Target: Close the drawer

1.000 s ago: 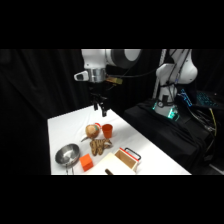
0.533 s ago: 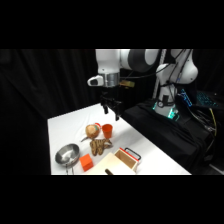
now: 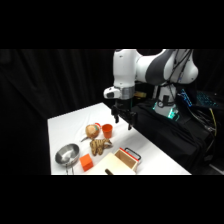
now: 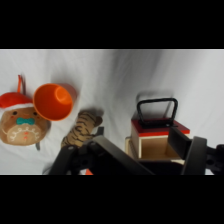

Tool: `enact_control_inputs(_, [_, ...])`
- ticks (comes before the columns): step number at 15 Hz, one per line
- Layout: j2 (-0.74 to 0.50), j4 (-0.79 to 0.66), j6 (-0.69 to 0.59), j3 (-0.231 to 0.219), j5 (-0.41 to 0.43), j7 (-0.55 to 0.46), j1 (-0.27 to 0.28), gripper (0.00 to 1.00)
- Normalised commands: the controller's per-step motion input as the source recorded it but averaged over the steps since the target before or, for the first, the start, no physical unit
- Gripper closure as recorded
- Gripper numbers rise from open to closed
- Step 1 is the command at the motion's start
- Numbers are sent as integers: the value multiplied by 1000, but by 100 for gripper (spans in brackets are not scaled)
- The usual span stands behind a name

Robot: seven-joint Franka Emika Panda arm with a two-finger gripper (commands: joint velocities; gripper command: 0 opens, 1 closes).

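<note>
Shifted rightward and toward the table's point(image 3: 65, 125) far right edge since a second ago: tool point(image 3: 124, 120), now hanging above bare white surface beyond the orange cup point(image 3: 107, 131), touching nothing. Seen open in both views. Drawer point(image 3: 128, 157) near the table's front right, pulled out of its pale wooden case point(image 3: 114, 164), same spot as before. Small light-wood box, red trim along the front top edge, black wire loop handle point(image 3: 133, 152) standing out from the front toward the table's right edge. Seen from the wrist camera: drawer point(image 4: 157, 140) open, pale inside walls showing, red strip across the front, black loop handle point(image 4: 157, 111) lying against the white table beyond it. Just left of the drawer, a striped toy tiger point(image 3: 100, 146); behind that, a round brown stuffed toy with a red cap point(image 3: 91, 131) beside the orange cup. Further left, a metal bowl point(image 3: 67, 154) and, near it, a small orange block point(image 3: 86, 162). None of these touching the drawer.
</note>
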Motion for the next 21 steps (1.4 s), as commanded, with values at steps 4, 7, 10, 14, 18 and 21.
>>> enact_control_inputs(4, [-60,-288,463,46,305,-182,86,0])
enact_control_inputs(7, [17,-218,445,51,305,-254,76,0])
enact_control_inputs(10, [169,-115,514,90,324,-321,71,0])
enact_control_inputs(14, [339,7,581,185,262,-286,-39,0])
enact_control_inputs(18, [362,92,515,197,190,-233,-92,0])
enact_control_inputs(21, [296,116,425,201,40,-126,-169,0])
